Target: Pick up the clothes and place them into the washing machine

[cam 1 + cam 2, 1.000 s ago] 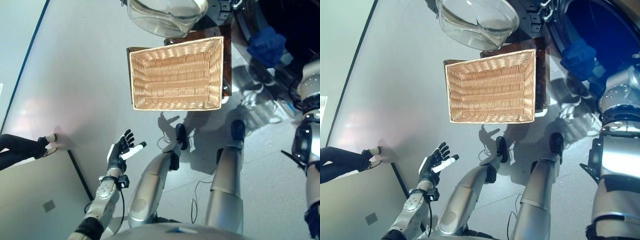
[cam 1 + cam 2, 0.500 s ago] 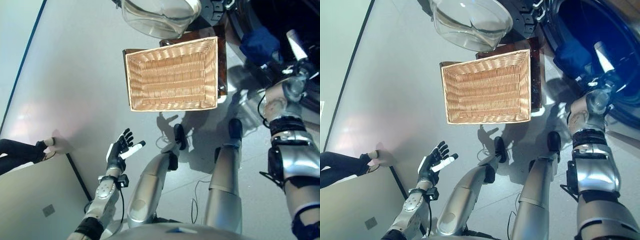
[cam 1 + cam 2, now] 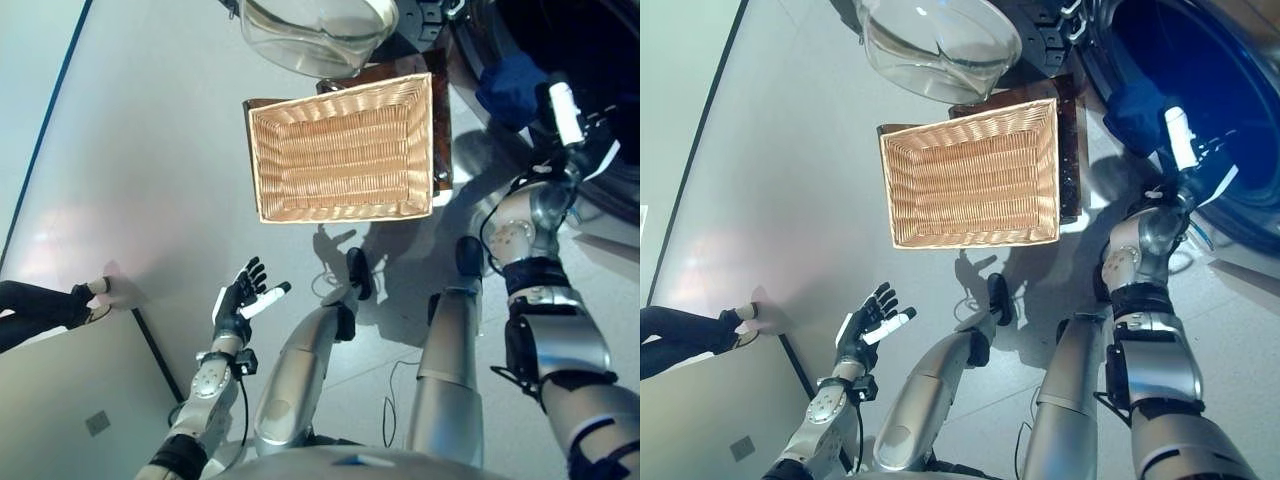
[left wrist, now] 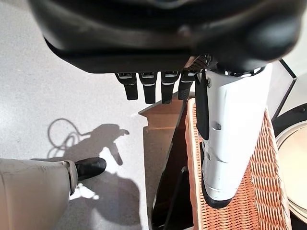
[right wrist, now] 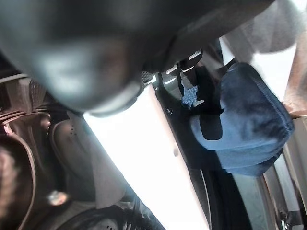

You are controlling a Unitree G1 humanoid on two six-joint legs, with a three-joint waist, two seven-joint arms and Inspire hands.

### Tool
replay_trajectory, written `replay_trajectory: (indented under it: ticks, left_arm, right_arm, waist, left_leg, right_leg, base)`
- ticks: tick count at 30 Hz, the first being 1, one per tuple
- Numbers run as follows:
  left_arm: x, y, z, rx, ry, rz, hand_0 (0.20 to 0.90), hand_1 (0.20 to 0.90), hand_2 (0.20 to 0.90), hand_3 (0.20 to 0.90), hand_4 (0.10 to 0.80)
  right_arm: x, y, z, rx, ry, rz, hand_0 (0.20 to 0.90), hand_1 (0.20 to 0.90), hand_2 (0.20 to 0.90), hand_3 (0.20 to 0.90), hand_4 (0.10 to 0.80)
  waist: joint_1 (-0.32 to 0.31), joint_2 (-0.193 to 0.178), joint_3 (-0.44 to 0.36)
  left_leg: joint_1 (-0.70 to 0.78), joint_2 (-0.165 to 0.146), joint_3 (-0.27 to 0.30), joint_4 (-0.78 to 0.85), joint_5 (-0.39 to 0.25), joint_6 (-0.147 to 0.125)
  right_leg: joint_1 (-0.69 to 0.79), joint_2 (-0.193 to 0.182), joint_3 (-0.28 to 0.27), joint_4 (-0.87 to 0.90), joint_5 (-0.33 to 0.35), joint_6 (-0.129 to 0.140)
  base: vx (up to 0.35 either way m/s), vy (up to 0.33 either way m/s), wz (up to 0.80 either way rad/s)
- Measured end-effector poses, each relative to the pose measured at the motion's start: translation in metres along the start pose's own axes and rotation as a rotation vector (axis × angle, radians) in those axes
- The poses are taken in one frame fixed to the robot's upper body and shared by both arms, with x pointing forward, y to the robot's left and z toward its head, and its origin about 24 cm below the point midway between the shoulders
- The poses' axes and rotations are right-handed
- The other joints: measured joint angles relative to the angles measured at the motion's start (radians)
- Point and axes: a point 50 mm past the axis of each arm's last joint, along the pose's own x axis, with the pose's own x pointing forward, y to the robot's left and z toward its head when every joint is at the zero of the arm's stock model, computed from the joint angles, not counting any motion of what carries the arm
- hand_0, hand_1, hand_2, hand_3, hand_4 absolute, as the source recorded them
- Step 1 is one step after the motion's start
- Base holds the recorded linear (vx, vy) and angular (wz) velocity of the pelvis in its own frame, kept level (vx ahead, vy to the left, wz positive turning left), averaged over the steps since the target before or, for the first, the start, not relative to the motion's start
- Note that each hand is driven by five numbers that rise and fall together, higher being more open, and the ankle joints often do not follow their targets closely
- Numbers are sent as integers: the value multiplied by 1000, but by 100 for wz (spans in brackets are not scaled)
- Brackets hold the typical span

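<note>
A blue cloth [image 3: 510, 85] hangs on the lip of the washing machine's dark drum opening [image 3: 1200, 60] at the upper right. My right hand [image 3: 572, 118] is raised just beside the cloth at the opening, thumb straight and fingers relaxed, holding nothing. In the right wrist view the blue cloth [image 5: 249, 124] lies just past my fingers [image 5: 184, 72]. The wicker basket [image 3: 345, 150] rests on the dark brown box [image 3: 443, 150] with nothing in it. My left hand [image 3: 238, 300] hangs open at the lower left, close to the basket.
The machine's round glass door [image 3: 320, 30] stands open above the basket. A person's leg and shoe [image 3: 88, 296] show at the left edge. A pale flat panel [image 3: 70, 400] lies at the lower left. Grey floor surrounds the box.
My right arm has swung left from the right edge and brought its hand to the drum opening beside the blue cloth. The camera has shifted slightly. The left hand has stayed put.
</note>
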Motion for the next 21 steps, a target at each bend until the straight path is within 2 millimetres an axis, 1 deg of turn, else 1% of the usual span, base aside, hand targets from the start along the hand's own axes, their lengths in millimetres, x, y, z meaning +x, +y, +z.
replay_trajectory:
  ticks: [6, 8, 9, 10, 11, 12, 13, 15, 17, 19, 21]
  left_arm:
    - [0, 0, 0, -2, 1, 1, 900, 900, 900, 900, 800]
    - [0, -1, -1, -5, 2, 3, 900, 900, 900, 900, 800]
    - [0, -1, -1, -10, 2, 7, 900, 900, 900, 900, 800]
    - [0, -3, -2, -18, 3, 8, 900, 900, 900, 900, 800]
    - [0, -4, -2, -19, 3, 7, 900, 900, 900, 900, 800]
    - [0, -4, -2, -20, 4, 9, 900, 900, 900, 900, 800]
    - [0, -4, -2, -20, 5, 9, 900, 900, 900, 900, 800]
    - [0, -4, -3, -20, 6, 13, 900, 900, 900, 900, 800]
    - [0, -4, -3, -20, 7, 13, 900, 900, 900, 900, 800]
    - [-1, -3, -5, -19, 13, 18, 900, 900, 900, 900, 800]
    - [-1, -3, -6, -20, 18, 27, 900, 900, 900, 900, 800]
  right_arm:
    - [-8, -2, -14, -2, 36, 13, 900, 900, 900, 900, 800]
    - [-18, -5, -28, -4, 83, 11, 900, 900, 900, 900, 800]
    - [-20, -4, -32, -7, 93, 15, 900, 900, 900, 900, 800]
    - [-29, -7, -44, -20, 140, 17, 900, 900, 900, 900, 800]
    - [-32, -8, -49, -31, 162, 20, 900, 900, 900, 900, 800]
    - [-43, -12, -63, -58, 213, 30, 900, 900, 900, 900, 800]
    - [-48, -15, -69, -71, 234, 35, 900, 900, 900, 900, 800]
    - [-66, -24, -88, -106, 306, 41, 900, 900, 900, 900, 800]
    - [-75, -27, -96, -114, 335, 39, 900, 900, 900, 900, 800]
    - [-79, -31, -99, -126, 344, 43, 900, 900, 900, 900, 800]
    - [-79, -31, -99, -127, 343, 41, 900, 900, 900, 900, 800]
  waist:
    - [-2, 0, 0]
    - [-4, 1, -1]
    - [-5, 1, -1]
    - [-6, 1, -1]
    - [-6, 1, -1]
    - [-6, 1, -1]
    - [-6, 1, -1]
    - [-6, 1, -1]
    - [-7, 1, -1]
    - [-7, 1, -1]
    - [-9, 1, -1]
  left_leg:
    - [3, 2, 1, 1, 0, 0]
    - [5, 2, 2, 2, 0, -1]
    - [6, 2, 2, 2, 0, -1]
    - [7, 3, 3, 2, 0, -1]
    - [8, 3, 3, 2, 0, -1]
    - [11, 3, 3, 1, 0, -1]
    - [14, 3, 3, 1, -1, -1]
    - [21, 4, 3, 1, -2, -1]
    - [19, 4, 3, 2, -2, -1]
    - [19, 5, 3, 2, -2, -1]
    - [18, 6, 5, 2, -2, -1]
  right_leg:
    - [2, 2, 1, 1, 0, 0]
    - [4, 3, 3, 1, 0, 0]
    - [5, 3, 3, 1, 0, 0]
    - [6, 4, 3, 1, 0, 0]
    - [6, 4, 3, 1, 1, 0]
    - [10, 4, 4, 0, 0, 0]
    - [14, 5, 4, -1, 0, 0]
    - [23, 5, 3, -4, 0, 1]
    - [21, 5, 4, -5, 0, 3]
    - [22, 5, 4, -6, -2, 8]
    - [22, 5, 4, -8, -1, 10]
  base:
    - [0, 0, 0]
    - [0, 0, 0]
    - [0, 0, 0]
    - [0, 0, 0]
    - [0, 0, 0]
    - [0, 0, 0]
    - [0, 0, 0]
    - [2, 4, -2]
    - [0, 0, 0]
    - [0, 0, 0]
    - [0, 0, 0]
